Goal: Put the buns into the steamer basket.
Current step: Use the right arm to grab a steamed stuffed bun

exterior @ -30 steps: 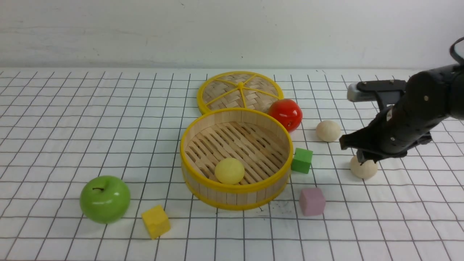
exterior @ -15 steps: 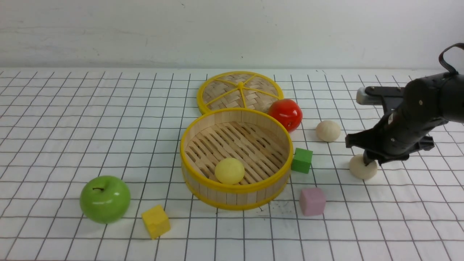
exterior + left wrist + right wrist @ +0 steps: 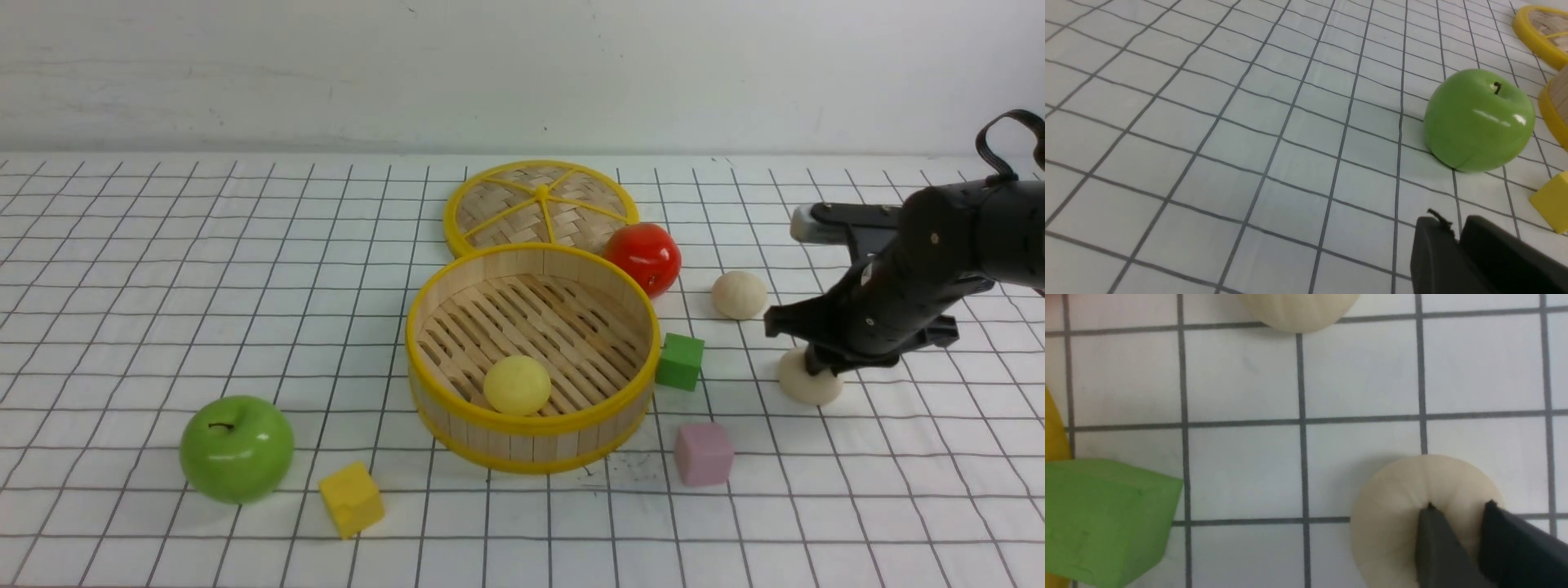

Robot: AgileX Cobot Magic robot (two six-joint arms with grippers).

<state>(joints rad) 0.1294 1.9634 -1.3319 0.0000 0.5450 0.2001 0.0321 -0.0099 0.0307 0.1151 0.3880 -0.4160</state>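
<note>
Cubes sit nearest on the gridded worktop (image 3: 122, 539): a yellow cube (image 3: 351, 498) just beside the green apple (image 3: 237, 447), and a pink cube (image 3: 703, 453) farther to the right. The left claw (image 3: 1457, 230) shows only in its wrist view, low over bare squares near the apple. Its dark fingers lie close together with a thin seam between them and nothing in it; whether it is fully clenched I cannot tell.

Next back, the steamer basket (image 3: 531, 425) stands upright in the middle with its open mouth up; it is round, with no long axis. The yellow bun (image 3: 517, 385) lies inside on the slatted floor, against the near wall.

To the right, well outside the basket, the near cream bun (image 3: 804, 390) rests on the worktop. It is a round ball with its pleated crown turned straight up and its folds running out from the centre. The right claw (image 3: 816, 359) bears on it from above, clenched on the crown. Its fingertips (image 3: 1433, 539) are drawn narrow and press into the dough, with a strip of cream showing between them, and the bun's body spreads wider than the grip. A green cube (image 3: 680, 361) sits just beside the basket wall, between this bun and the basket.

Farther back, the far cream bun (image 3: 739, 295) lies on the worktop, apart from the claw and near the red tomato (image 3: 645, 257), which sits just beside the basket's far right rim. Behind them the woven lid (image 3: 540, 204) lies flat, its near edge hidden by the basket.
</note>
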